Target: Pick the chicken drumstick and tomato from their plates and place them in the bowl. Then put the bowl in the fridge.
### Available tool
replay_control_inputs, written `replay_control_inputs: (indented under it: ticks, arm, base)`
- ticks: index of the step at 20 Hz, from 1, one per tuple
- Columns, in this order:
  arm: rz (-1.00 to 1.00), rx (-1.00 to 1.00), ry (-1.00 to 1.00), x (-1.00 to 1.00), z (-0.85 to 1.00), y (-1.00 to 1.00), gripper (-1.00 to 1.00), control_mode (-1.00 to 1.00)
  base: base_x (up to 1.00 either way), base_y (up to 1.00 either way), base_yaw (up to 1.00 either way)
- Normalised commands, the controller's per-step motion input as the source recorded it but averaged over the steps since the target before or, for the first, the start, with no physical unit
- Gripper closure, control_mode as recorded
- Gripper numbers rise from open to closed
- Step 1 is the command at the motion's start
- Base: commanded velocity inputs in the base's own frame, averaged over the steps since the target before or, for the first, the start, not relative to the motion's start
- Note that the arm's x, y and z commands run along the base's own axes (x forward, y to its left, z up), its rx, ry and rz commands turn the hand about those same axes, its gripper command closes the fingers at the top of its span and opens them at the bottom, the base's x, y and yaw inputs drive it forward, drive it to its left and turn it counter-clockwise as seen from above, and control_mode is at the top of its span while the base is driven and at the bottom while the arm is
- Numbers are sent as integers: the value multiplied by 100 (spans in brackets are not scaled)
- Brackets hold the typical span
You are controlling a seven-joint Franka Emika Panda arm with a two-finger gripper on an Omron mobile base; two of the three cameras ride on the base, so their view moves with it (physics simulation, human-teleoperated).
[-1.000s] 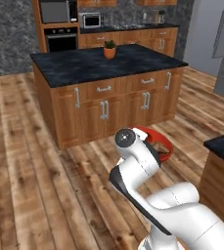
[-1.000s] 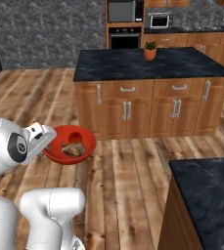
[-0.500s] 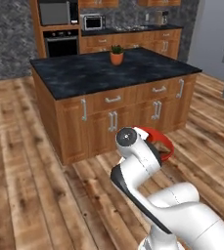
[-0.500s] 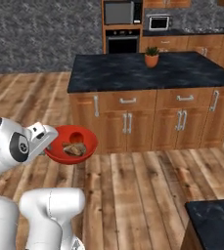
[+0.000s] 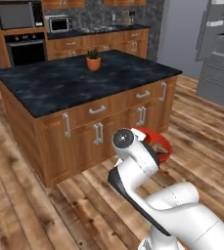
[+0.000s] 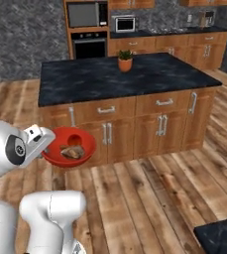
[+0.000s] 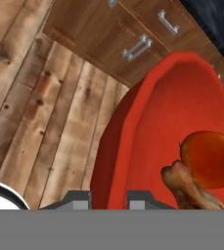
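My gripper (image 7: 108,200) is shut on the near rim of the red bowl (image 7: 147,127) and holds it in the air above the wooden floor. The tomato (image 7: 209,158) and the tan chicken drumstick (image 7: 187,188) lie side by side inside it. From the right base view the bowl (image 6: 55,155) hangs in front of the island's cabinets, with the drumstick (image 6: 72,152) in it and the gripper (image 6: 48,141) at its left rim. In the left base view the bowl (image 5: 158,141) peeks out behind my arm. The grey fridge (image 5: 221,58) stands at the far right with shelves showing. The plates are out of view.
A wooden kitchen island (image 5: 84,88) with a dark stone top stands straight ahead and carries a potted plant (image 5: 93,60). A black wall oven (image 6: 88,43) and a microwave (image 6: 124,23) are on the back wall. A dark counter corner (image 6: 224,237) sits at the lower right.
The whole scene has shifted, so the base has moved: the island has slid across both views and the fridge has come further into view at the right. The bowl stays held in my gripper.
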Motion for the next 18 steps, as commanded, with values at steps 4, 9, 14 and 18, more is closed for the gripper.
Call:
replay_control_inputs:
  ticks: [4, 9, 14, 18]
  arm:
    - [0, 0, 0, 0, 0, 0, 100, 100]
    - [0, 0, 0, 0, 0, 0, 100, 100]
    - [0, 0, 0, 0, 0, 0, 100, 100]
    - [0, 0, 0, 0, 0, 0, 100, 100]
  base:
    - [52, 25, -44]
    - [55, 25, -42]
    - [59, 24, -42]
    - [57, 24, -42]
